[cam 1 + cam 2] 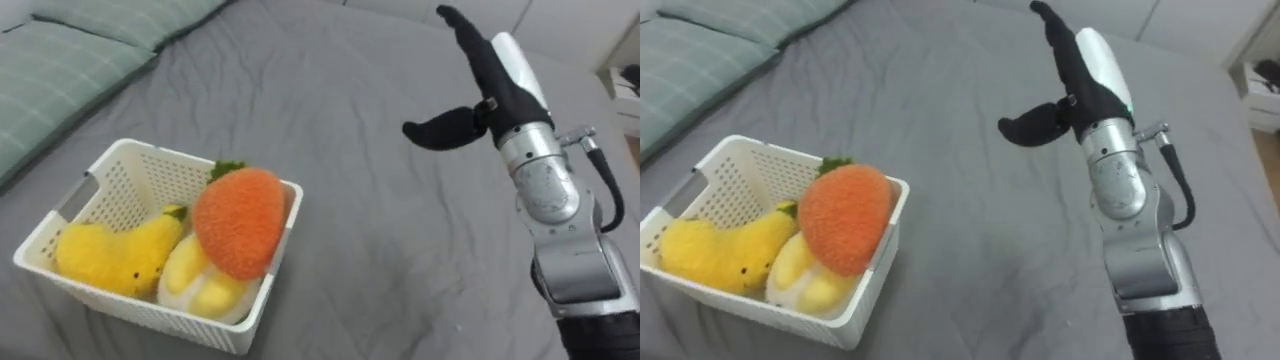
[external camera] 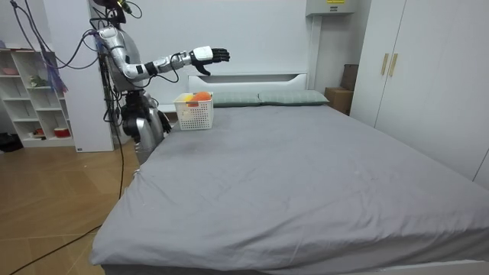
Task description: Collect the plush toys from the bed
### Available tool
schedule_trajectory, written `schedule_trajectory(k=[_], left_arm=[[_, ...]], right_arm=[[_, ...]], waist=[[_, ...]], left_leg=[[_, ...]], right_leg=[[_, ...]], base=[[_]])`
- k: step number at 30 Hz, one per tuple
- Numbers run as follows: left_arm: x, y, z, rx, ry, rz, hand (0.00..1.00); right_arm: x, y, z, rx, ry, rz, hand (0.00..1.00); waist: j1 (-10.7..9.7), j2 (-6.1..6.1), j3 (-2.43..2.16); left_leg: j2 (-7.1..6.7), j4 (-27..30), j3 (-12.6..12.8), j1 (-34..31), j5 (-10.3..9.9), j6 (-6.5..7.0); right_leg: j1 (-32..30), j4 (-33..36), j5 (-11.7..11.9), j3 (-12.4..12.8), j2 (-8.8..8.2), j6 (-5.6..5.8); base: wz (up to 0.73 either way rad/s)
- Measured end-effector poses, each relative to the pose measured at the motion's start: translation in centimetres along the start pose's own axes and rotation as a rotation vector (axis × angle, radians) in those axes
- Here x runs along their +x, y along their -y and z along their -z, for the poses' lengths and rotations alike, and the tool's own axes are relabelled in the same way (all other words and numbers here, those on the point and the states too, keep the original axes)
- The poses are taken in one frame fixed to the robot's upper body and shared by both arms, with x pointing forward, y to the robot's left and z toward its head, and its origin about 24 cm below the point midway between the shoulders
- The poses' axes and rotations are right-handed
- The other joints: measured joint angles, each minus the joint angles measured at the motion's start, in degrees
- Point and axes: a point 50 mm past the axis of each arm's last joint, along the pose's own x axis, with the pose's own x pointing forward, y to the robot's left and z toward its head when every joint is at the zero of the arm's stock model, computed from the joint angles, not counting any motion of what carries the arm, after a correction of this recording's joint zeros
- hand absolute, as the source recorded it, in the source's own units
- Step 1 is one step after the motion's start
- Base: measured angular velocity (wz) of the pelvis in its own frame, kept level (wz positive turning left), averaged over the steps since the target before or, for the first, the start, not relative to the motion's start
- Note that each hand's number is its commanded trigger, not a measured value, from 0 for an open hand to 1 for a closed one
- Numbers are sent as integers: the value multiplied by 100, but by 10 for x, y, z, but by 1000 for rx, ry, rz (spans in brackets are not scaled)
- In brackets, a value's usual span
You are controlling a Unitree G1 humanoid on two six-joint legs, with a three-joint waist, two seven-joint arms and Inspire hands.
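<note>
Grey bed [image 1: 400,250]: heaped basket [image 1: 130,305] at eight o'clock of the right hand [image 1: 497,78], fingers released; jostling could topple the orange toy [image 1: 238,220].

Plain white wall [image 2: 260,34] at the back, evenly and brightly lit. Against it a white headboard [image 2: 252,78] and a wide bed [image 2: 306,176] under a smooth grey sheet [image 1: 380,200], filling most of the room view. Two pale green pillows [image 2: 294,97] side by side at the head, faintly checked. On the room view's right, a tall white wardrobe [image 2: 435,76] with slim gold handles [image 2: 389,64], close beside the bed. Between wardrobe and headboard, something brown [image 2: 341,90], too small to tell. On the room view's left, white open shelves [image 2: 30,95] with small bits on them. Warm wooden floor [image 2: 53,206] beside the bed.
</note>
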Motion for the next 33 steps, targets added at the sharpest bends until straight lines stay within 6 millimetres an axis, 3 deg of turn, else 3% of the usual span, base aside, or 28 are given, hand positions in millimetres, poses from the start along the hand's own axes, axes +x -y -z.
schedule_trajectory(k=[6, 14, 20, 22, 25, 30, 33], left_arm=[[0, -1, 12, 9, -43, 6, 0], [-1, -1, 25, -31, -90, 6, 0], [-5, 4, 46, -46, -160, 18, 0], [-6, 5, 50, -70, -175, 19, 0], [-8, 6, 57, -119, -197, 11, 0], [-11, 8, 68, -122, -227, 11, 0], [-12, 8, 71, -123, -236, 8, 0]], right_arm=[[-3, 9, 7, 3, -20, 55, 0], [-26, 31, 43, 71, -153, 147, 0], [-57, 34, 82, 104, -318, 198, 0], [-74, 41, 103, 143, -412, 242, 0], [-93, 51, 120, 171, -490, 323, 0], [-132, 43, 154, 287, -674, 399, 0], [-155, 36, 167, 319, -767, 432, 0]], waist=[[-144, 30, -14], [-388, 11, -29], [-672, 15, -67], [-752, 59, -78], [-831, 101, -86], [-966, 70, -80], [-978, 112, -48]], left_leg=[[120, 2, 250, 42, -97, -53], [165, -37, 384, 107, -111, -72], [240, -15, 527, 271, -204, -114], [251, -17, 597, 267, -209, -109], [278, -65, 718, 275, -214, -117], [339, -61, 847, 314, -243, -160], [371, -68, 972, 327, -262, -175]], right_leg=[[-61, -3, 25, 130, 99, -37], [-67, -4, 25, 256, 145, -39], [21, 1, 40, 322, 209, -63], [-5, 8, 43, 341, 202, -68], [-55, 19, 58, 401, 206, -92], [-40, 1, 82, 435, 271, -130], [-96, 14, 93, 538, 285, -150]], base=[[-23], [-10], [-14], [-11], [-22], [-15], [-20]])
